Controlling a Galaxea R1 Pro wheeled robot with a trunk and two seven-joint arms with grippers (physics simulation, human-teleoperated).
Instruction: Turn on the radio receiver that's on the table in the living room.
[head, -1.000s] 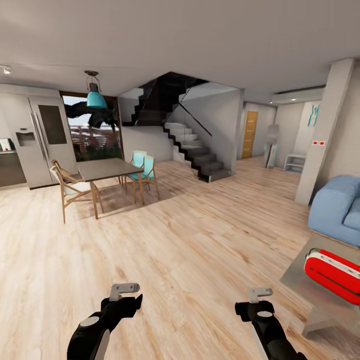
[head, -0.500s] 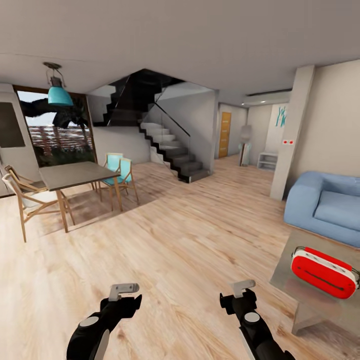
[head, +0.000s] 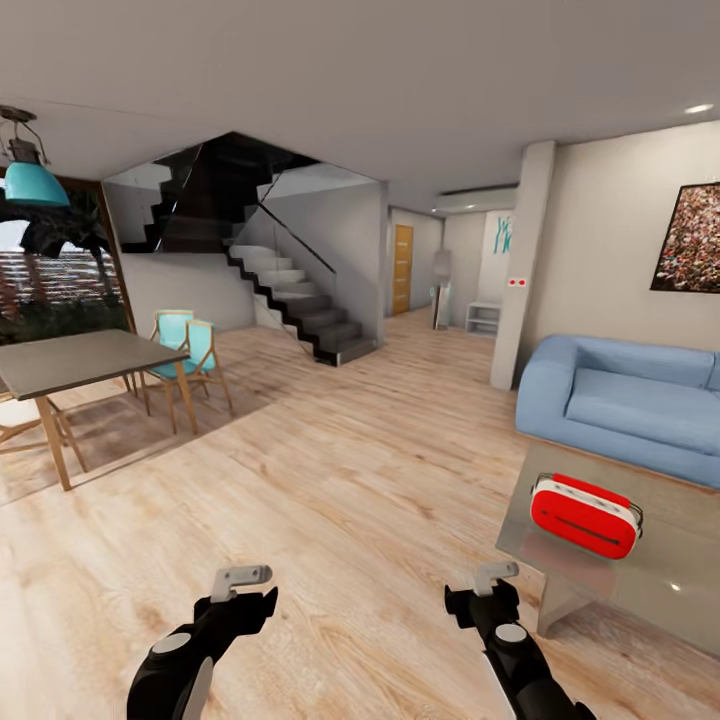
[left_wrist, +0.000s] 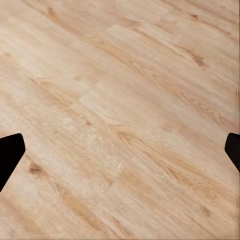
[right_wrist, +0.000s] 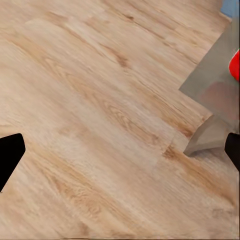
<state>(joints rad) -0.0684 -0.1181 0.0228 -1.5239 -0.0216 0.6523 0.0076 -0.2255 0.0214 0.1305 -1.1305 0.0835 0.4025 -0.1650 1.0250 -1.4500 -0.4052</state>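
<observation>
Ahead-right, radio receiver (head: 585, 514) on table (head: 690, 580), beyond right fingers (head: 488, 577), both pairs apart.

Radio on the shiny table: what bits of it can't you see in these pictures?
- Radio, head view: its dial and any switch can't be made out; too small.
- Radio, right wrist view: just a red sliver, cut off by the picture edge.
- Table, head view: far end cut off by the picture edge.
- Right end effector: fingertips cut by the edges.

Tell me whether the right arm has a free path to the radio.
Probably yes: the right gripper hangs open over bare floor beside the table, nothing between it and the radio receiver, though it's short of it.
</observation>
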